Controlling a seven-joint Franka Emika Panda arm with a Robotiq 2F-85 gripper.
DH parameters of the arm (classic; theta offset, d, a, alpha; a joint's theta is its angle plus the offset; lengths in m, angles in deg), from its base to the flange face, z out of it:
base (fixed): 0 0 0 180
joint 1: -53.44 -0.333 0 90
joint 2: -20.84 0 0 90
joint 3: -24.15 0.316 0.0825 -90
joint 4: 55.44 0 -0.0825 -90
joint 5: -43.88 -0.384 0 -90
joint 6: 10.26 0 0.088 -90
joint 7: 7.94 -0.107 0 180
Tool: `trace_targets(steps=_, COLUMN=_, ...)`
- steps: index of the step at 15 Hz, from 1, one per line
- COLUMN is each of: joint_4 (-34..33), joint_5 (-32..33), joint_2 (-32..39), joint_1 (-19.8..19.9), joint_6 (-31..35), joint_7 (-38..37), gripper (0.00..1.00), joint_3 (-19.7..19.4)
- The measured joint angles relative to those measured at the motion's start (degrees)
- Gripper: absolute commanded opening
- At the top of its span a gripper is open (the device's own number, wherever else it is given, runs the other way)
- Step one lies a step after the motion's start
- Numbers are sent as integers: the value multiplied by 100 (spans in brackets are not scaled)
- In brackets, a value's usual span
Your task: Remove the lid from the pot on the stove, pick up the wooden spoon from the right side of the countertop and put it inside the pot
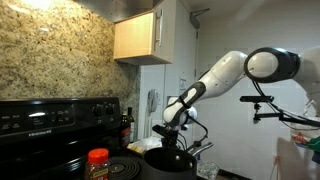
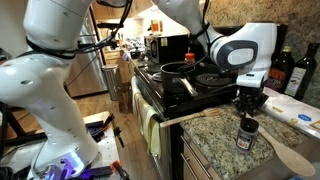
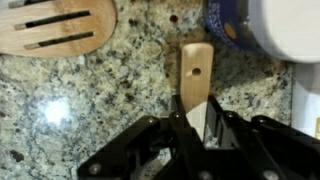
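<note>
While the pincer clamps one wooden spoon, a second, slotted wooden utensil lies apart on the table.

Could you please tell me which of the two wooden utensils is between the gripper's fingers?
The wooden spoon, its handle end pierced by one hole, is between the gripper's fingers; the slotted spatula lies apart.
</note>
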Motion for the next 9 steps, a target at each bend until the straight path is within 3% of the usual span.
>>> trace_targets(steps=5, joint_4=208, joint_5=180, joint_2=-538, joint_1=-73, joint_6=-1, joint_7=22, gripper=13, joint_3=-17)
trace_targets(steps=9, joint_4=769, joint_5=922, joint_2=-1486, joint_1=-350, joint_6=-5, joint_7=22, gripper=13, joint_3=-98)
